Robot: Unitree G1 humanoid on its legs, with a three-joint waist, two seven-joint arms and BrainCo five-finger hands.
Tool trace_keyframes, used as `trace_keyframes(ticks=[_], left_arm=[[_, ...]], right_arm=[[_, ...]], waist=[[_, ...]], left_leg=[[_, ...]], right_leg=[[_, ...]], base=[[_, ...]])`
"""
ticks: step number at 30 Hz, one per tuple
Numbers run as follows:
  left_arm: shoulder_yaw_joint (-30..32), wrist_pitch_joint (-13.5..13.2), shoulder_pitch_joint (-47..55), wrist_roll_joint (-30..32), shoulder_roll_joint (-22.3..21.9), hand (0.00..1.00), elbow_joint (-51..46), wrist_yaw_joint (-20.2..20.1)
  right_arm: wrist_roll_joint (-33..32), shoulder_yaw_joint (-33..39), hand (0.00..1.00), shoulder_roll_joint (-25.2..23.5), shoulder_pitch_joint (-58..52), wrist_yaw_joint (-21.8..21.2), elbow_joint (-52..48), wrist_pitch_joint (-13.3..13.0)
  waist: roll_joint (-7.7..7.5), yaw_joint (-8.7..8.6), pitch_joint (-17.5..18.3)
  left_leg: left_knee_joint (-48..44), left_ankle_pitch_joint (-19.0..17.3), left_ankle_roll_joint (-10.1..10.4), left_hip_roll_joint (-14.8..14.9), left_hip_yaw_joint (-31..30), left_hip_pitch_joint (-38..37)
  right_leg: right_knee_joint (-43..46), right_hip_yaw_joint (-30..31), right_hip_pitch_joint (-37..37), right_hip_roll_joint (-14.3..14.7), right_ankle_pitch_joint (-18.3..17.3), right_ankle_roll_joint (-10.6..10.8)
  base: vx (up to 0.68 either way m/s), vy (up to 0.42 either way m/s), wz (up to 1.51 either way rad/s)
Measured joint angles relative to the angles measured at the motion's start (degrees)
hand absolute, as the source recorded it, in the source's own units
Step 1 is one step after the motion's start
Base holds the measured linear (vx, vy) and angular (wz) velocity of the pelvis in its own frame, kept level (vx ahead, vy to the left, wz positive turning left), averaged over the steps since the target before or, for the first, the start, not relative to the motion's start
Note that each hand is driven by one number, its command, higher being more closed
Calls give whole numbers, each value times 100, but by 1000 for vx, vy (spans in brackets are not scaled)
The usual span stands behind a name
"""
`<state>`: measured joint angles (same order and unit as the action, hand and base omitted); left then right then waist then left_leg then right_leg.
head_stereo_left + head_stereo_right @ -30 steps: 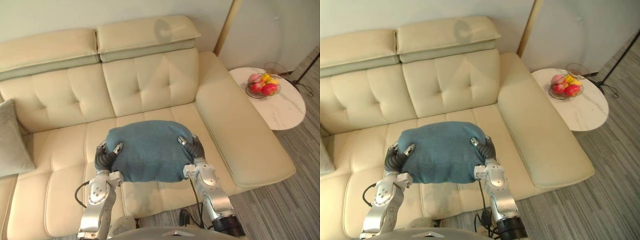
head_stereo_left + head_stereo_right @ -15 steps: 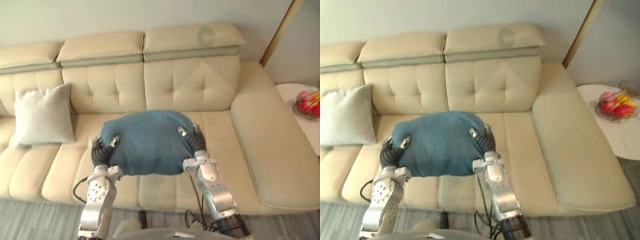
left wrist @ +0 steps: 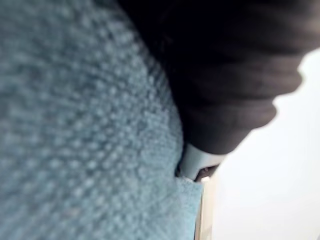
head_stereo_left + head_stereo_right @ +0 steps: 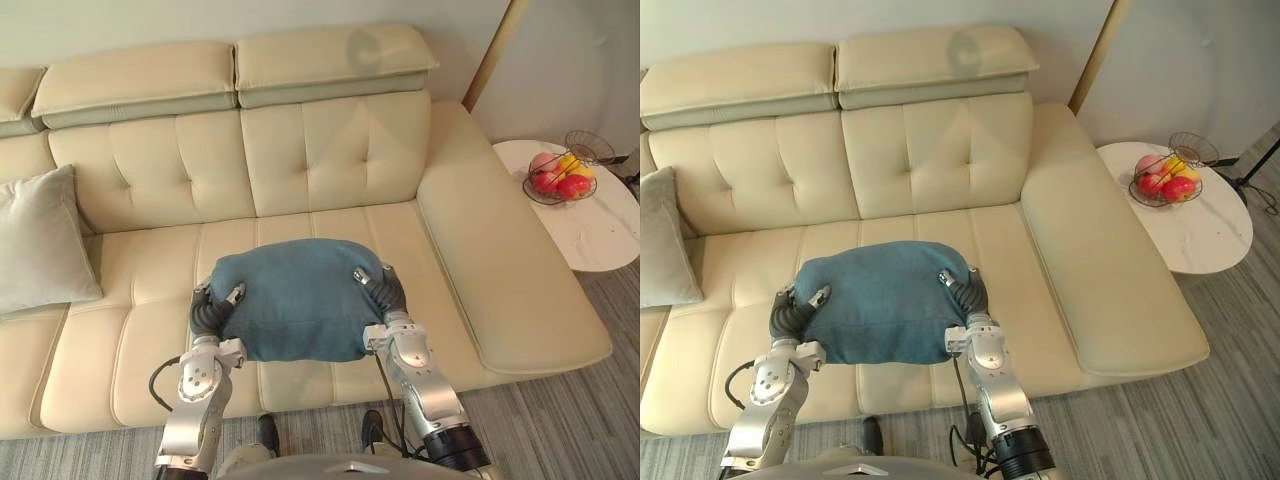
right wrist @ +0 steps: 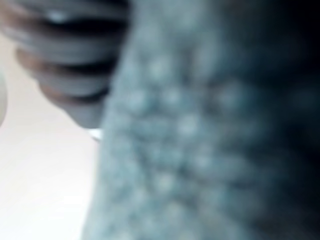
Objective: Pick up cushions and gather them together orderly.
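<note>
A blue cushion (image 4: 295,300) hangs just above the right-hand seat of the cream sofa (image 4: 330,150), held up from both ends. My left hand (image 4: 212,310) grips its left edge, thumb on top. At the right edge my right hand (image 4: 385,293) does the same. The fingers of both hands clamp the cushion's ends. In the left wrist view blue fabric (image 3: 75,125) presses against the hand's dark cover (image 3: 225,75); the right wrist view shows the same fabric (image 5: 200,150). A grey cushion (image 4: 35,245) leans against the sofa's backrest at the far left.
The sofa's wide right armrest (image 4: 500,260) runs towards me. Beyond it stands a round white side table (image 4: 600,225) with a wire fruit bowl (image 4: 555,180). A slanted lamp pole (image 4: 495,50) rises behind the sofa's right corner. Grey carpet lies in front.
The camera swung left and then partly back right, so the grey cushion now shows more than a second ago. The blue cushion stays held between both hands as before.
</note>
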<state>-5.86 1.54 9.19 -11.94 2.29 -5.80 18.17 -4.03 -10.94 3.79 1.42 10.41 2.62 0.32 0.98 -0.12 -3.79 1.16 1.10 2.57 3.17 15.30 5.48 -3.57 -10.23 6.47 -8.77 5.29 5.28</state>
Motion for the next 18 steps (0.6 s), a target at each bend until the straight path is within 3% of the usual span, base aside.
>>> trace_keyframes(ticks=[6, 9, 14, 18], left_arm=[[-32, 2, -1705, 374, 574, 100, 501, 442], [-86, 5, -3137, 375, 967, 100, 930, 889], [-72, 9, -4796, 582, 1258, 100, 1021, 1729], [-35, -63, -5787, 889, 1394, 100, 758, 2029]], right_arm=[[-1, 41, 100, -84, 1137, 450, 496, -10], [43, 145, 100, -84, 2211, 902, 543, -9], [653, 230, 100, -136, 3643, 1798, 487, -10], [920, 338, 100, -138, 4356, 2216, 4, -74]], waist=[[-110, -55, -541], [-117, 2, -866], [-112, 73, -881], [-89, 34, -894]], left_leg=[[-14, 213, -60, 1, 52, 613], [-6, 379, -101, -11, 78, 1090], [-4, 498, -90, 16, 194, 1604], [71, 510, -80, 21, 183, 1675]], right_leg=[[-101, 140, 599, 17, 368, -89], [-100, 215, 1101, 3, 538, -123], [-98, 319, 1676, 34, 673, -132], [-98, 310, 1771, 54, 672, -132]], base=[[-66, 7, -5], [-126, 24, -3], [-69, 6, -9], [23, 2, 0]])
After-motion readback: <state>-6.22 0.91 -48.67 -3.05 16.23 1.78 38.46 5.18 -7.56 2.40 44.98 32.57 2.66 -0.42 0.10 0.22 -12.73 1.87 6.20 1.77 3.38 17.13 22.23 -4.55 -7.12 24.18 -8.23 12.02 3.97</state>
